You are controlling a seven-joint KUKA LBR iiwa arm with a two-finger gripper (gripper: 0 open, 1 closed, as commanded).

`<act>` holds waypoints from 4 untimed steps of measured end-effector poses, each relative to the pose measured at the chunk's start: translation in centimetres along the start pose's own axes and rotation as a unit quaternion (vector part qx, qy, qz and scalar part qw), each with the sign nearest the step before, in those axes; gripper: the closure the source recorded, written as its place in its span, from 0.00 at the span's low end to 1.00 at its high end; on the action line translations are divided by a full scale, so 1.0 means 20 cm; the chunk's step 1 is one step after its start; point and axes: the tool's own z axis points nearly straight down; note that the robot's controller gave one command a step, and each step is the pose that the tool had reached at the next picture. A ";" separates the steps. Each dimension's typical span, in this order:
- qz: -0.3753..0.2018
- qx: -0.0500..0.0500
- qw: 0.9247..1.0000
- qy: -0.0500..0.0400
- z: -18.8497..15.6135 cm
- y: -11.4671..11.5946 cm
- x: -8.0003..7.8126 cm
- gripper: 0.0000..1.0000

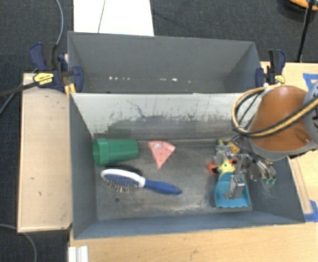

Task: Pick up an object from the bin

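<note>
Five loose things are being counted on the floor of the grey metal bin [159, 64], one of each kind. One green cup [115, 150] is lying on its side at the left end. One flat pink triangular piece [162, 152] is lying just to the right of the cup, apart from it, with its tip pointing toward the front. One brush [134, 182] with a white head and a blue handle is lying nearer the front, below the cup and the pink piece, with its bristled head to the left and its handle running to the right. At the right end, one light blue boxy thing [227, 196] is resting near the front wall. One small yellow and orange thing [223, 167] is lying just behind it.

The gripper [236, 182] is being held low at that right end, directly over the light blue boxy thing and just beside the small yellow and orange one. Whether either is being touched cannot be told. The state of the claw cannot be told either, since its tip is being lost against the things beneath it. The arm's orange cover [279, 119] is hanging over the right wall, and one looped bundle of cables [245, 107] is being carried across it
</note>
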 end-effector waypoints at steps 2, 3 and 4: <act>-0.075 -0.001 0.997 -0.003 0.18 -0.06 -0.01 0.00; -0.104 0.000 0.995 -0.003 0.18 -0.07 -0.01 0.00; -0.141 0.000 0.990 -0.004 0.19 -0.11 0.08 0.00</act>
